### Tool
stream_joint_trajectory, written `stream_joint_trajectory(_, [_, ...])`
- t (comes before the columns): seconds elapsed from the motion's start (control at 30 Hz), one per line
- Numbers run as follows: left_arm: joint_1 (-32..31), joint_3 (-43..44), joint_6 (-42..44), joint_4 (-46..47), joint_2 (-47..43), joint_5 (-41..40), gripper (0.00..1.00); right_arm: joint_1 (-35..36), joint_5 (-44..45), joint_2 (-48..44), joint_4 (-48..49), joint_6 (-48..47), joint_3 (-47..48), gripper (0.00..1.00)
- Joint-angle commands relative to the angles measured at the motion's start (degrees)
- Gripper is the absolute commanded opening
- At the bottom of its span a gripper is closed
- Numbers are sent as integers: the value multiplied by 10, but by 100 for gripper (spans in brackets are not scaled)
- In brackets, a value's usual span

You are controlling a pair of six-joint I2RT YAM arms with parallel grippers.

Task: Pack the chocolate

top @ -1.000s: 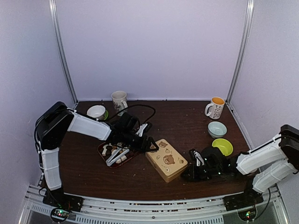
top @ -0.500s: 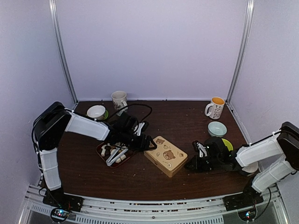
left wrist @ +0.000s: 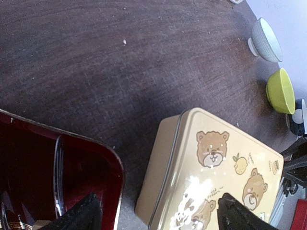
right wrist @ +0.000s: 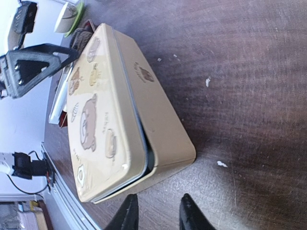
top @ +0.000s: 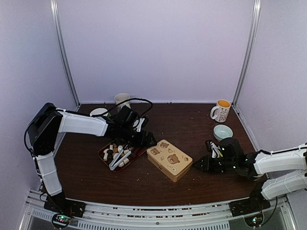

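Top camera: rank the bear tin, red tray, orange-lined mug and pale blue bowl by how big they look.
1-2. The bear tin and the red tray: about alike; the tray's far corner is hidden, so unranked.
3. The orange-lined mug.
4. The pale blue bowl, only slightly smaller than the mug.

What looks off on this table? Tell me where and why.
The bear-print tin stands out: its lid sits askew, with a dark gap under it at the corner nearest the right wrist camera. Also, the silver tongs lie on top of the chocolate in the red tray.
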Motion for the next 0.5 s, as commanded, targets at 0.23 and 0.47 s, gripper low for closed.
stream_joint_trajectory(0.23, [6, 75, 90, -50, 29, 60, 76, 39, 55, -37, 91, 173, -40, 60])
stream_joint_trajectory(0.47, [8, 115, 102, -71, 74, 91, 57, 55, 100, -19, 158, 254, -43, 58])
